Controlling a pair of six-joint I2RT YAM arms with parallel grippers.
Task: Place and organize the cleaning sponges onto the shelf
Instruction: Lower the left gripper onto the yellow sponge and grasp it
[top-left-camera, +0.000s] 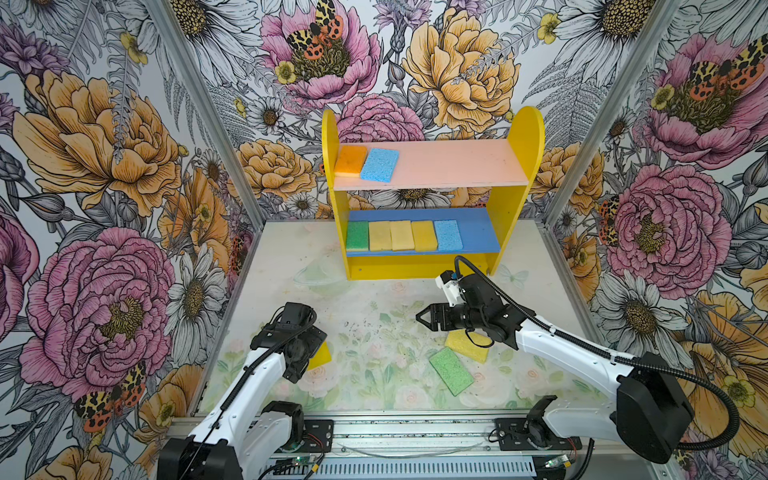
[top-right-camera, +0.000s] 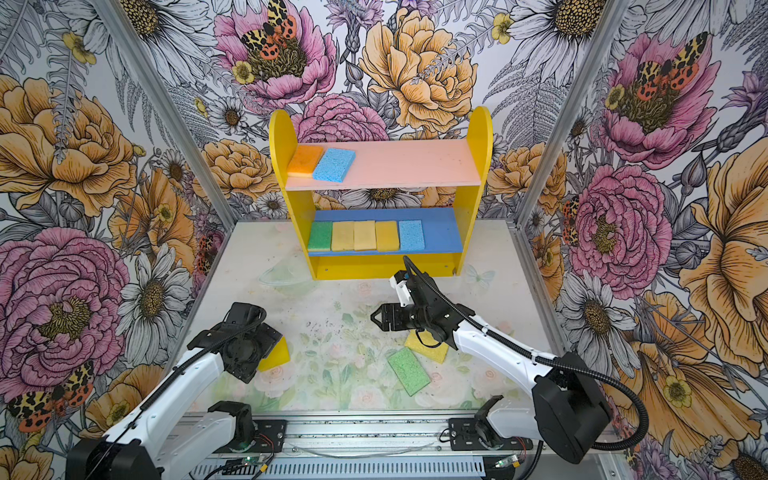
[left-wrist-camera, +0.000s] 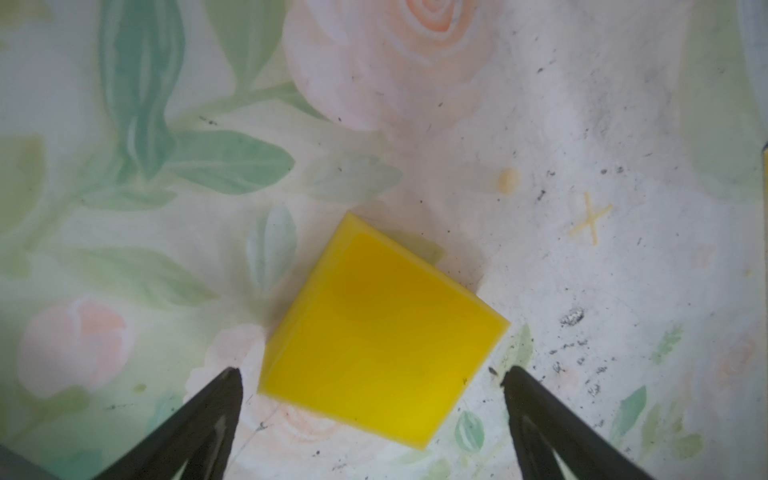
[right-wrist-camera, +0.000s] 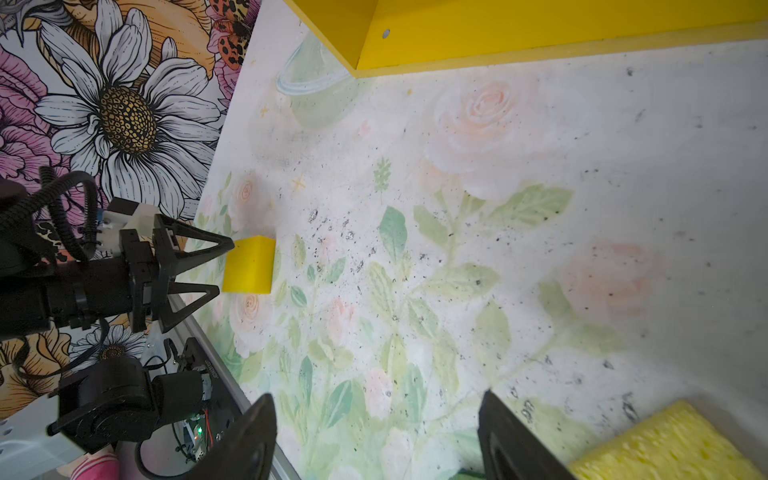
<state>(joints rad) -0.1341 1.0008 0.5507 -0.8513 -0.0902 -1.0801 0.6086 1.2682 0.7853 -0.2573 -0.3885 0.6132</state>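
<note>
The pale floral tabletop (top-left-camera: 374, 307) bears the yellow two-tier wooden shelf (top-left-camera: 509, 216), a green foam sponge (top-left-camera: 451, 371), a porous yellow sponge (top-left-camera: 473, 353) and, seemingly, a smooth bright-yellow sponge (left-wrist-camera: 374, 345). An orange sponge (top-left-camera: 350, 161) and a blue sponge (top-left-camera: 379, 165) lie on its pink upper board (top-left-camera: 457, 162); a row of five sponges (top-left-camera: 402, 235) lies on the blue lower board (top-left-camera: 478, 232).

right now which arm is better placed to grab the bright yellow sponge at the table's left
Left: the left gripper, open, is right at the bright yellow sponge. The right gripper is mid-table, nearer the green sponge.
</note>
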